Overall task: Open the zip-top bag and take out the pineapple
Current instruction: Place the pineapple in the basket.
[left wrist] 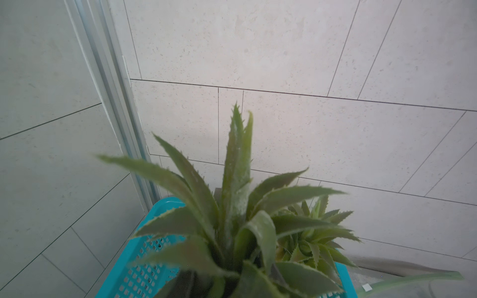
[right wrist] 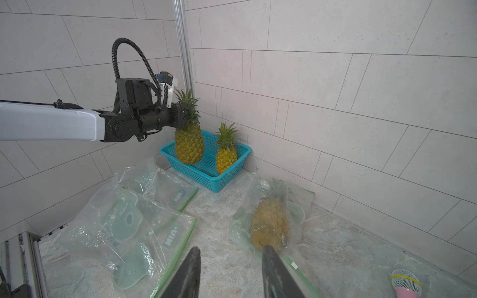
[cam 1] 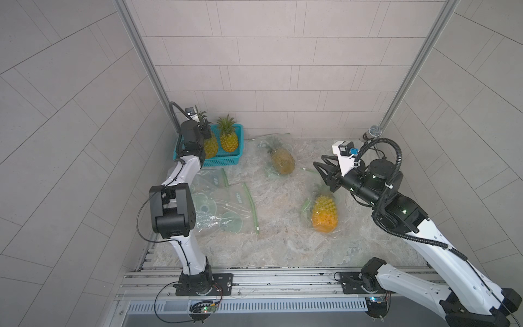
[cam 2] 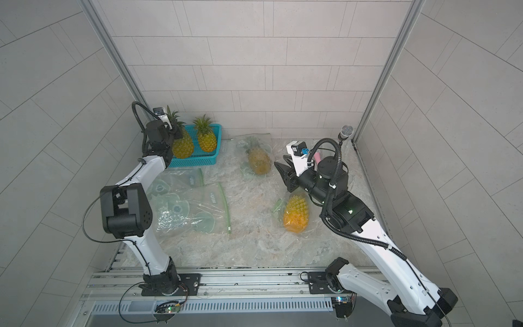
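My left gripper [right wrist: 189, 116] [cam 1: 206, 128] is shut on the leafy crown [left wrist: 237, 180] of a bare yellow pineapple [right wrist: 189, 144] [cam 1: 210, 145] [cam 2: 182, 147]. It holds the fruit upright over the teal basket [right wrist: 204, 175] [cam 1: 223, 161]; whether its base touches the basket floor I cannot tell. Leaves hide the fingers in the left wrist view. My right gripper [right wrist: 231, 249] [cam 1: 318, 160] [cam 2: 280, 161] hovers open and empty above the table. It points at a zip-top bag [right wrist: 271, 222] [cam 1: 281, 161] with a pineapple inside. Another bagged pineapple [cam 1: 325, 211] [cam 2: 295, 212] lies under the right wrist.
A second bare pineapple [right wrist: 226, 157] [cam 1: 229, 140] stands in the basket. Empty bags with green zips [cam 1: 226, 206] [cam 2: 195, 206] [right wrist: 134, 227] lie beside the left arm. A microphone [cam 1: 375, 130] [right wrist: 406, 282] sits in the back right corner. Tiled walls close in three sides.
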